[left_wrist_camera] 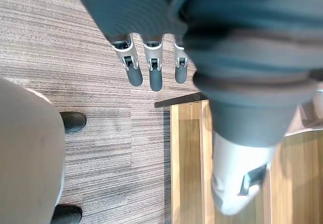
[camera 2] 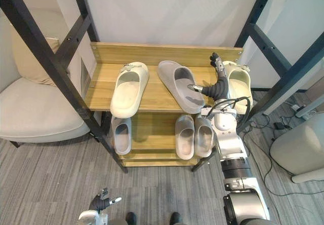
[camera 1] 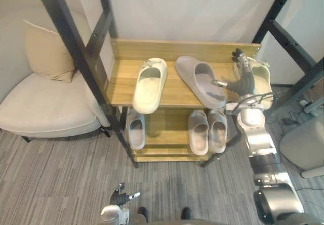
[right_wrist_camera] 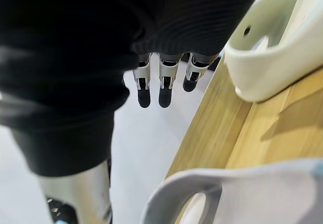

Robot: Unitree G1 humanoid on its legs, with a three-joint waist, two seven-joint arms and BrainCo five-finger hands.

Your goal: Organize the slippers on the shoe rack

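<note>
Now right robot hand (camera 2: 218, 85) reaches straight-fingered between grey slipper (camera 2: 178, 87) and cream slipper (camera 2: 238, 84), left robot hand (camera 2: 100, 202) relaxed

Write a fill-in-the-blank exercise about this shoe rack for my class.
1. The top shelf holds ___ slippers.
2. Between the two cream slippers lies a ___ one.
3. The right hand, fingers straight, is raised at the ___ shelf.
Missing words: three; grey; top.

The right hand (camera 2: 219, 85) covers the cream slipper's (camera 2: 239, 83) inner side at the top shelf's (camera 2: 152, 97) right end; contact cannot be confirmed. The shelf apparently hides the far ends of the grey pair (camera 2: 195, 134) below.
</note>
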